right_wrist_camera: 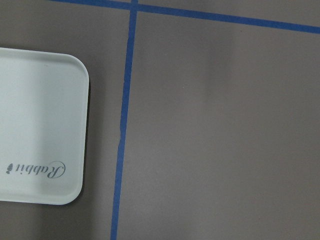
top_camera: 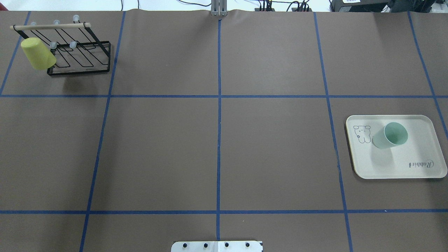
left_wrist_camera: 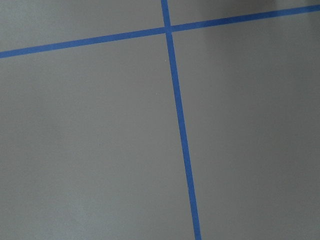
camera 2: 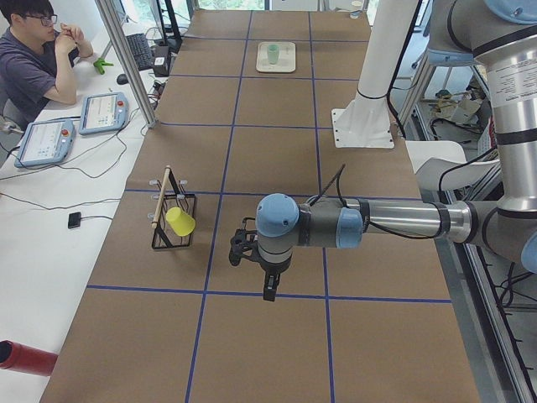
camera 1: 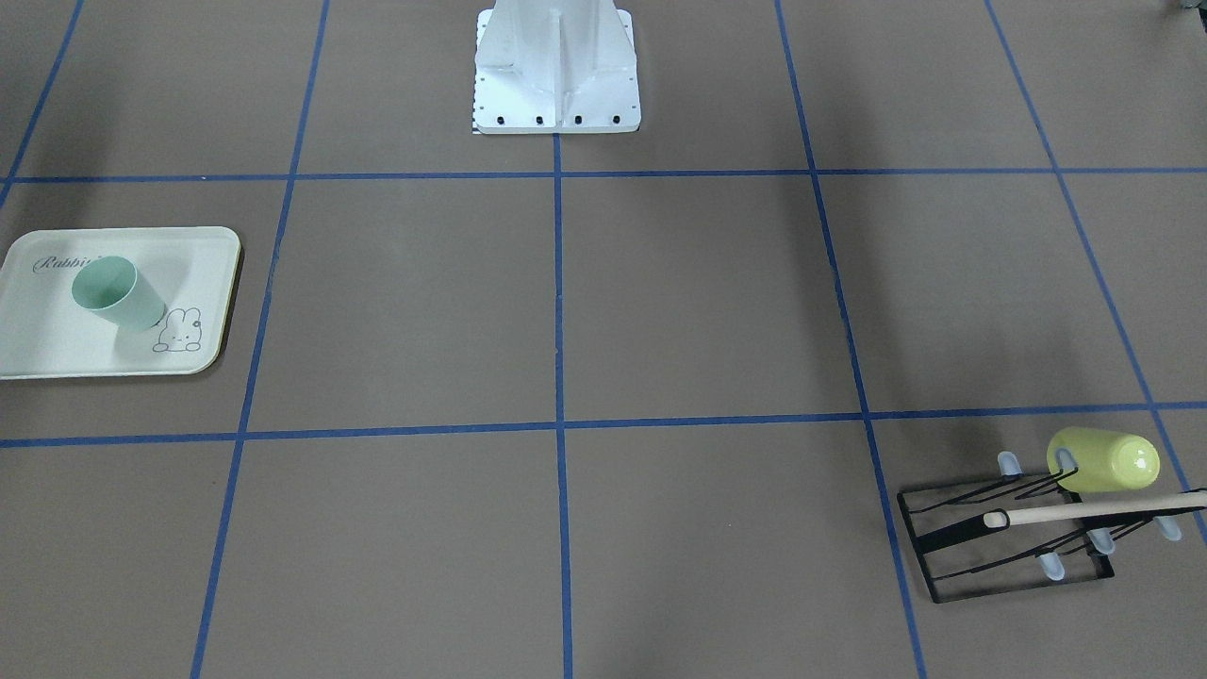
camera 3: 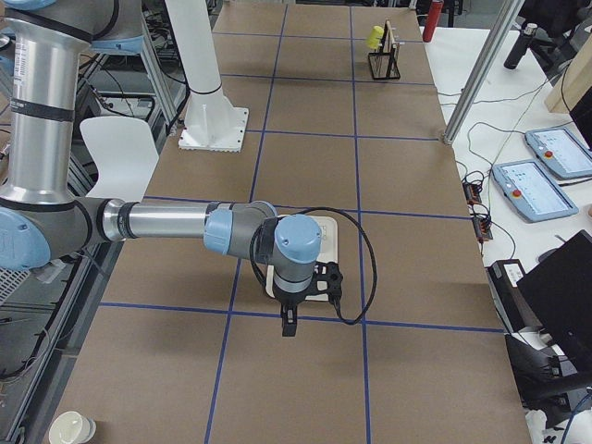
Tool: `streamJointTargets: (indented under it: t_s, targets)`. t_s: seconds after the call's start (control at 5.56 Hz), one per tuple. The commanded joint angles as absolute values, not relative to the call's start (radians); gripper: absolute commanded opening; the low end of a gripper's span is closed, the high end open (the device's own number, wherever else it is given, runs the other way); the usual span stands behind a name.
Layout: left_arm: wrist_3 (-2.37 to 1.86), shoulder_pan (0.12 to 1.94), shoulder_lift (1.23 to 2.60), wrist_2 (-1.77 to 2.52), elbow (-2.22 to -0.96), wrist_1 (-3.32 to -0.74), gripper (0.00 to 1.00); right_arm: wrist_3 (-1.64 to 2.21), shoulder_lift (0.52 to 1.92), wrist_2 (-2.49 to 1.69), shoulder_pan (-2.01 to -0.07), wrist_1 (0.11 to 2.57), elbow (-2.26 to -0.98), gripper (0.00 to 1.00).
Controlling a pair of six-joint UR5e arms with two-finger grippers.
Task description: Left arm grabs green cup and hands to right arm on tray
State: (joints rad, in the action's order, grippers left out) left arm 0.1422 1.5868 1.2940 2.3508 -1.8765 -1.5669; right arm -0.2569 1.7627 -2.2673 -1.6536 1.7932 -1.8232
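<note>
- The green cup stands upright, mouth up, on the tray, just beside its bunny drawing.
- The tray lies flat on the right side of the worktop, well apart from the rack.
- The left end effector hangs above the worktop nearer the left end. It shows only in a side view, so I cannot tell whether it is released or clenched.
- The right end effector hangs near the tray. I cannot tell its state either.
- At the far left, a yellow-green cup sits mouth down on a black wire rack.
</note>
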Motion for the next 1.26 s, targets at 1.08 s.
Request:
streamJointTargets:
  t_s: [1.08]
  targets:
    - [0.143, 1.588, 1.284, 2.349, -1.875, -1.568, 1.0, -0.212, 1.761, -2.267, -1.654, 1.769, -1.833, 1.0]
